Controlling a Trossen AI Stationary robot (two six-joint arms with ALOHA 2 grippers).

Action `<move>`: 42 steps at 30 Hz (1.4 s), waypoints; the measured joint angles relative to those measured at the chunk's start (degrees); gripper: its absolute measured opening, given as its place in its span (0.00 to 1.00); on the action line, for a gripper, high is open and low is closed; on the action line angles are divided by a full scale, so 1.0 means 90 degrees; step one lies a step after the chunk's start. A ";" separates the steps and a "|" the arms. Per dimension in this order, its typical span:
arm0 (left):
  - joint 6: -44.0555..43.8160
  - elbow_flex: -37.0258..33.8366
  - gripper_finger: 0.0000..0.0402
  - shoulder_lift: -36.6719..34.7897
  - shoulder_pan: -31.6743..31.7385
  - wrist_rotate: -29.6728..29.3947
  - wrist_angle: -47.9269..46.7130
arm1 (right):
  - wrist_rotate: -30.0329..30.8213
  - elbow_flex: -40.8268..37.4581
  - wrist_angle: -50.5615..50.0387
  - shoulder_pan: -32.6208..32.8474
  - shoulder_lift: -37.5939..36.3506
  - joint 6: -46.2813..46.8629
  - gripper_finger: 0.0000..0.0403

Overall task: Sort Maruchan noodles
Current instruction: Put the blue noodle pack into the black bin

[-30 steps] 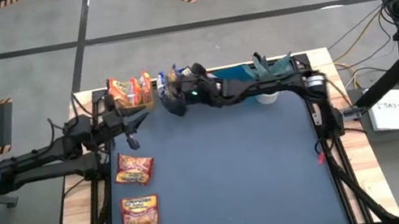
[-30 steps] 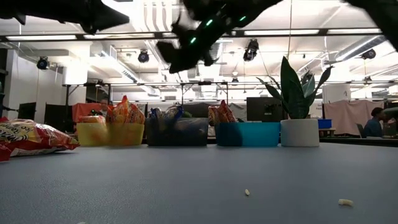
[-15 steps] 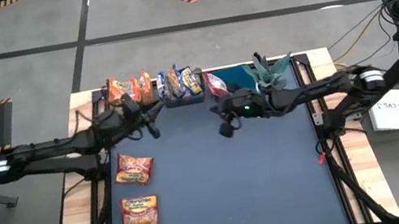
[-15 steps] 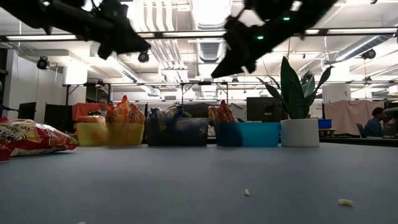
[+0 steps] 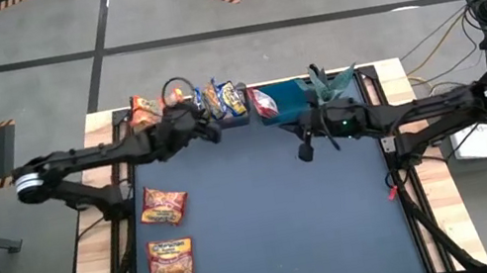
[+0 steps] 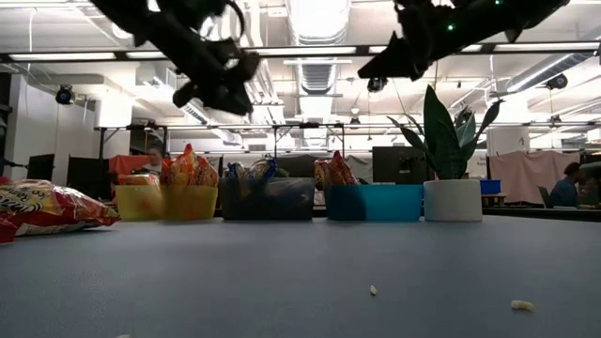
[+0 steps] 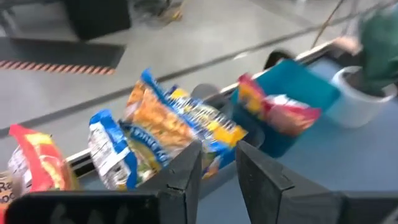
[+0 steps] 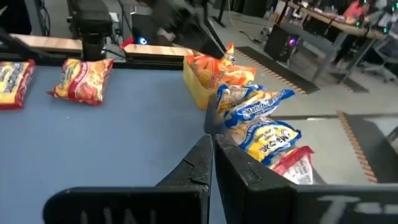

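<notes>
Reading "Maruchan", yellow-and-blue packets (image 8: 261, 118)

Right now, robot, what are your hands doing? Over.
Left gripper slightly open, empty, above the grey bin. Right gripper shut, empty, mid-table. Two noodle packets unsorted on the mat. Nothing blocking.

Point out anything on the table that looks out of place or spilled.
Two small pale crumbs lie loose on the blue table mat near the low camera. Two orange crinkly plastic noodle packets also lie flat outside the bins, at the mat's left edge, unsorted.
</notes>
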 joint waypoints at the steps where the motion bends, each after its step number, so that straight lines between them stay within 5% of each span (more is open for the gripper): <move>1: 0.0016 0.0139 0.22 0.0171 0.0040 -0.0001 -0.0141 | -0.0005 -0.0033 -0.0017 0.0002 -0.0070 -0.0088 0.02; 17: 0.4396 0.0775 0.58 0.2282 0.0076 -0.0121 0.1167 | -0.0003 -0.0387 -0.0130 0.0000 -0.0628 -0.0326 0.02; 26: 0.4148 0.0773 0.58 0.2638 0.0127 -0.1075 0.1556 | -0.0003 -0.0387 -0.0152 -0.0002 -0.0566 -0.0478 0.02; 32: 0.3077 0.0773 0.58 0.2967 0.0093 -0.1621 0.1635 | -0.0003 -0.0387 -0.0155 -0.0013 -0.0566 -0.0505 0.02; 36: 0.2981 0.0766 0.58 0.3282 0.0008 -0.2625 0.1840 | -0.0003 -0.0387 -0.0152 -0.0013 -0.0564 -0.0512 0.02; 42: 0.2697 0.0773 0.57 0.3486 0.0013 -0.2649 0.1895 | 0.0000 -0.0387 -0.0152 -0.0012 -0.0564 -0.0502 0.02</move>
